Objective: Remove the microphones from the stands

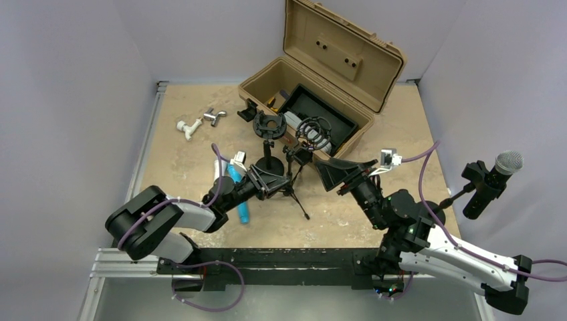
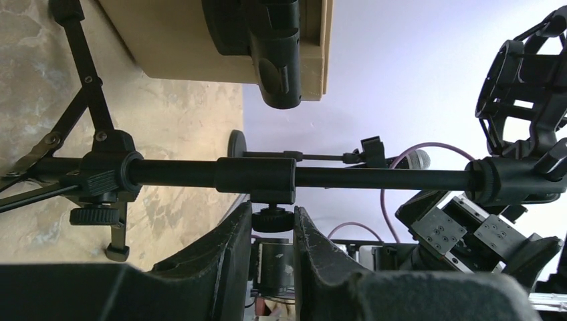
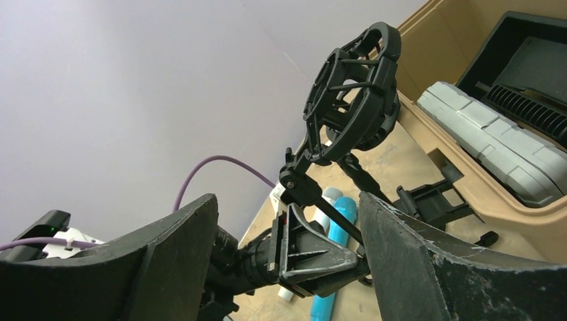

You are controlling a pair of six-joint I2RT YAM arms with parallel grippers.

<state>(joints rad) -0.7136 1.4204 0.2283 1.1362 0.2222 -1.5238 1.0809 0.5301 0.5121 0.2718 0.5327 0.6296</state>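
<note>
The microphone (image 1: 498,175), black with a silver grille, sits in a clip on a small desk stand (image 1: 461,194) at the far right. It shows small and distant in the left wrist view (image 2: 418,159). A black tripod stand (image 1: 294,184) stands mid-table with an empty shock mount (image 1: 314,134) on top. My left gripper (image 1: 273,179) is shut on the small knob (image 2: 273,219) under the tripod pole (image 2: 334,177). My right gripper (image 1: 336,175) is open and empty, just right of the tripod, below the shock mount (image 3: 351,93).
An open tan toolbox (image 1: 321,63) with a black tray stands at the back. A second round-base stand with a shock mount (image 1: 269,127), a white pipe fitting (image 1: 188,127) and a blue tube (image 1: 241,204) lie left of centre. Purple walls close both sides.
</note>
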